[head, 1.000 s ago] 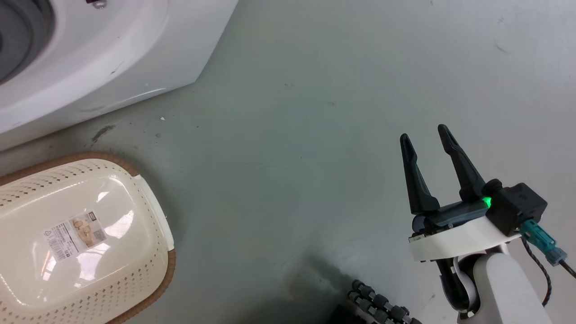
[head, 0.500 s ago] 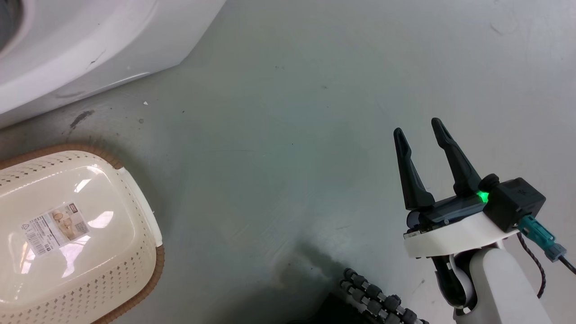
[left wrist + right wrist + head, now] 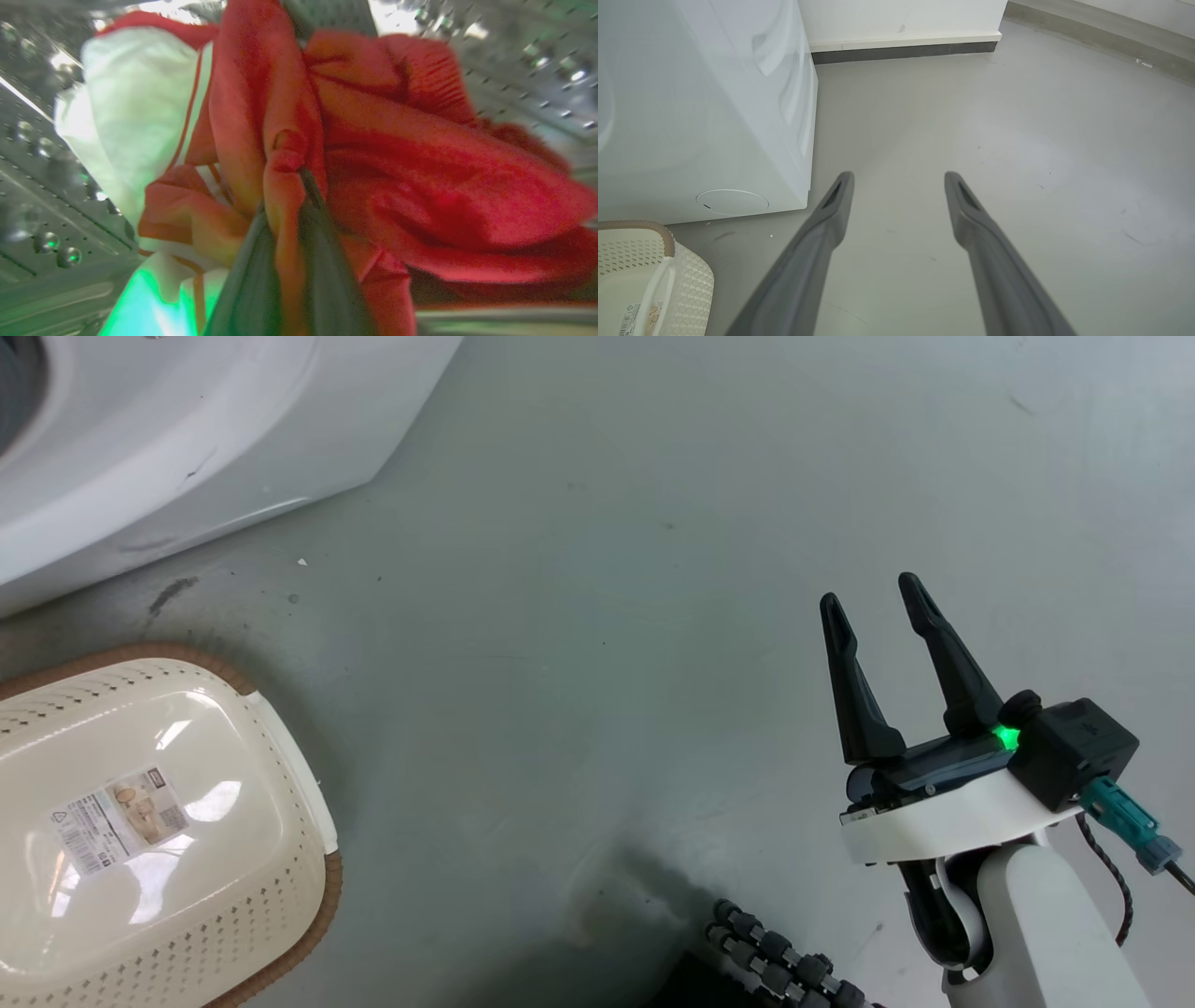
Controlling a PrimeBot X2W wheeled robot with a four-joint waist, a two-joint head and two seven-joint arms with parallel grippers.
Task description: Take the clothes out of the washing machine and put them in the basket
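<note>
Inside the perforated steel drum [image 3: 523, 70] of the washing machine [image 3: 187, 439], red and white clothes [image 3: 373, 154] lie bunched close to the left wrist camera. My left gripper [image 3: 292, 186] is shut on a fold of the red fabric, which runs down between its two dark fingers. The cream basket [image 3: 149, 831] with a brown rim stands on the floor at the lower left of the head view, a label on its base; its corner [image 3: 649, 275] shows in the right wrist view. My right gripper [image 3: 873, 602] hangs open over bare floor, holding nothing.
The washing machine's white side [image 3: 714, 116] stands left of my right gripper, with a wall and dark skirting [image 3: 901, 51] behind it. Grey floor [image 3: 579, 616] spreads between basket and right arm. A beaded cable [image 3: 775, 961] lies at the bottom edge.
The head camera has shifted, sliding machine and basket left in the picture. The right gripper stays open in about the same place.
</note>
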